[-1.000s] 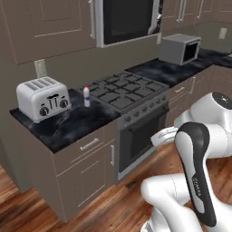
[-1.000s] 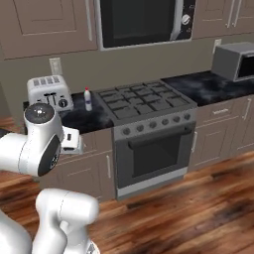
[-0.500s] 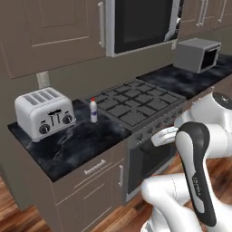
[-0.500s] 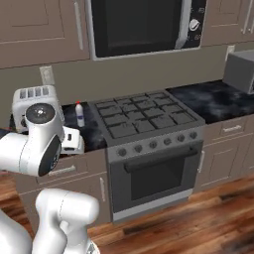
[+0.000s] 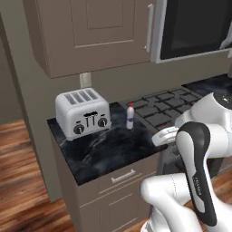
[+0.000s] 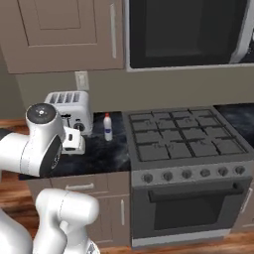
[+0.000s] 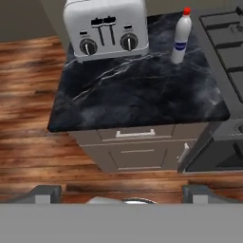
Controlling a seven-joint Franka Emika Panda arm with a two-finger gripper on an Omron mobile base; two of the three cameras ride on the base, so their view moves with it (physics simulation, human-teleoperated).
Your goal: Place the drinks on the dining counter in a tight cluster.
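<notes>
Down at the foot of the hand view the gripper (image 7: 121, 194) shows two dark finger tips (image 7: 45, 193) set wide apart with nothing between them, so it stands open and empty, hanging over the wooden floor (image 7: 28, 142) in front of the cabinet. Beyond it lies the narrow black marble worktop (image 7: 137, 90) with white veining, over beige drawers (image 7: 135, 135) with pale bar handles. On that worktop stands the slim white bottle (image 7: 181, 37), upright, with a red cap and a small blue label whose writing is too small to read; it is near the back, between the silver toaster (image 7: 105, 26) and the gas stove (image 7: 228, 42), and touches neither. The base views show the same bottle (image 5: 130, 117) (image 6: 107, 127) just to the toaster's (image 5: 83, 113) (image 6: 72, 111) right, close to the stove's (image 6: 183, 141) dark grates. The toaster has four slots, two black levers and two round knobs on its front; no brand can be read. Behind it a wall socket (image 6: 81, 80) sits on the beige wall, under brown-grey upper cabinets (image 6: 64, 34), and a dark-windowed microwave (image 6: 183, 32) hangs over the stove. An oven door (image 6: 191, 211) with a bar handle sits below the knobs.
</notes>
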